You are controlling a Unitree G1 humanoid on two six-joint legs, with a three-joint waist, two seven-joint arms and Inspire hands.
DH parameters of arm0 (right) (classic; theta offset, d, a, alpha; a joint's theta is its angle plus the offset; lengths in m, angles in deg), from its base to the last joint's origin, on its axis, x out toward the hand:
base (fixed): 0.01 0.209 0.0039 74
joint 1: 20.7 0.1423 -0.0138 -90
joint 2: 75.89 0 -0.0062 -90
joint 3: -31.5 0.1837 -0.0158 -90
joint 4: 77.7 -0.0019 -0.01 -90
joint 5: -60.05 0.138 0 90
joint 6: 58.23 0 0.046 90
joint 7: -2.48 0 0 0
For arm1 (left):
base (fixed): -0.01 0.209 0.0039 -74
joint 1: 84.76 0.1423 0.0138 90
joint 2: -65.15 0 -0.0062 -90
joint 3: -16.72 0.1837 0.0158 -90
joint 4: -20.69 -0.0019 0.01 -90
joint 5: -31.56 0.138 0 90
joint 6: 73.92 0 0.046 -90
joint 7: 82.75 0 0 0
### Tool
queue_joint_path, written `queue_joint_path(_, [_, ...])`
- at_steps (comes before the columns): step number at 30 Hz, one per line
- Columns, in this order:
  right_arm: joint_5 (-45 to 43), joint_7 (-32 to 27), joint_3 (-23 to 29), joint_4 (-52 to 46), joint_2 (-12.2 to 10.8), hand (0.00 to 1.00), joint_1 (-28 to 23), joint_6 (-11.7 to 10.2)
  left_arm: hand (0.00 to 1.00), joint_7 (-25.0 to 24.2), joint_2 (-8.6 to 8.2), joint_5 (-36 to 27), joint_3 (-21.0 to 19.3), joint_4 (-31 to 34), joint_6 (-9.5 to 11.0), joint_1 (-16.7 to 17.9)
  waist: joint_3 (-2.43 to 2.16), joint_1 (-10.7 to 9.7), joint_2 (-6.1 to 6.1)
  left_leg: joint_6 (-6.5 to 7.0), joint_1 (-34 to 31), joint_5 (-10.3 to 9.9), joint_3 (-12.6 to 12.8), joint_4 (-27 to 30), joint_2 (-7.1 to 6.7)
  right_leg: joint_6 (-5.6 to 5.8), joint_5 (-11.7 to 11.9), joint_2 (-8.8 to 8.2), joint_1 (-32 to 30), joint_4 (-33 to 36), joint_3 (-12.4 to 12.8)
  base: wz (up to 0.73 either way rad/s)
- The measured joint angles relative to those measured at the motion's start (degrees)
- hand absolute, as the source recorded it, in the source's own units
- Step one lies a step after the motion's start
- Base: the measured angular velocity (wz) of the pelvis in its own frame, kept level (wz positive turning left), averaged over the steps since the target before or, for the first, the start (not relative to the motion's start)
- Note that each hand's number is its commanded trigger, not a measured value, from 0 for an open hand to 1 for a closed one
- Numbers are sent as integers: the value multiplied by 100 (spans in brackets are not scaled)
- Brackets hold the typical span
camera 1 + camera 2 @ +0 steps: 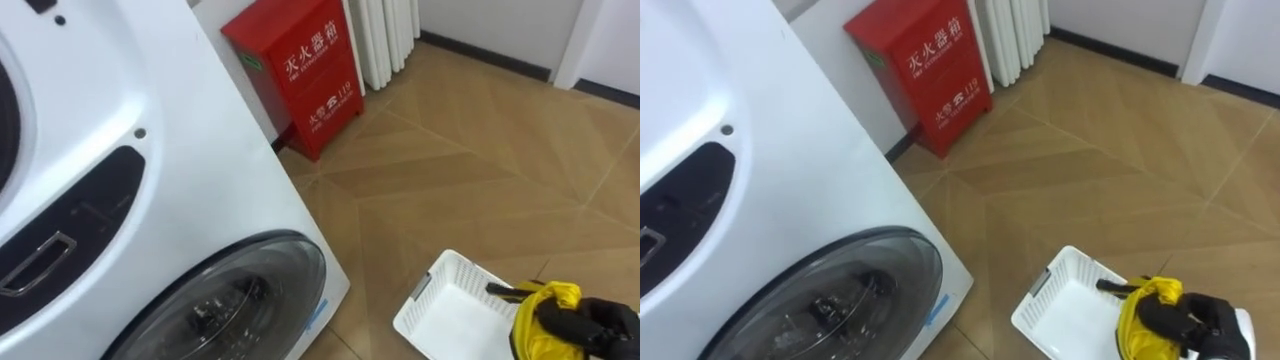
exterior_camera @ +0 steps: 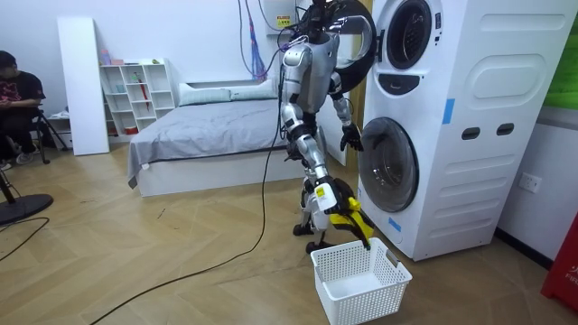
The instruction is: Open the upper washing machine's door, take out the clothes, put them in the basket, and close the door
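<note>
washing machine tall on robot's left | red cabinet against the wall beyond | white basket on floor, low right | yellow garment bunched in right hand, fingers curled round it, hanging just above basket's rim | drop looks straight down, nothing between | left hand by machine's lower door, open and empty

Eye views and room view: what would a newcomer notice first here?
The bright yellow garment, clutched in the right robot hand just over the white plastic laundry basket on the wooden floor. Next, the tall white washing machine at the left, and the red metal cabinet against the wall beyond it.
</note>
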Motion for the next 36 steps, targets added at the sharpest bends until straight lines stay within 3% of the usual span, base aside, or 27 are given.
queue_joint_path(7, [8, -61, -130, 92, -54, 0, 23, -152, 0, 0, 0, -86, 38, -63, 40, -42, 9, 3, -13, -25, -84, 79, -169, 73, -12, -73, -48, -18, -27, -18, -129, 12])
queue_joint_path(13, [-9, -103, -166, 478, -121, 0, 54, -170, 0, 1, -2, -205, 372, -164, 40, 57, 20, -4, -19, -47, -88, 109, -276, 35, -31, -103, -81, -39, -60, 11, -188, 4])
queue_joint_path(18, [15, -95, -164, 527, -123, 0, 56, -179, 0, 1, -3, -207, 377, -169, 74, 102, 41, -2, -47, -36, -105, 153, -301, -14, -84, -101, -134, -92, -143, 113, -238, 7])
queue_joint_path(31, [-6, -114, -92, 522, -113, 0, 62, -273, 0, 12, 0, -323, 232, -156, 201, 216, 7, -6, -6, -32, -119, 166, -320, -4, -93, -102, -150, -130, -143, 127, -310, 2])
queue_joint_path(36, [-10, -123, 33, 522, -111, 0, 35, -273, 0, 18, 2, -323, 176, -123, 200, 373, 16, -20, -26, -30, -118, 165, -328, 10, -113, -92, -199, -167, -153, 196, -355, 4])
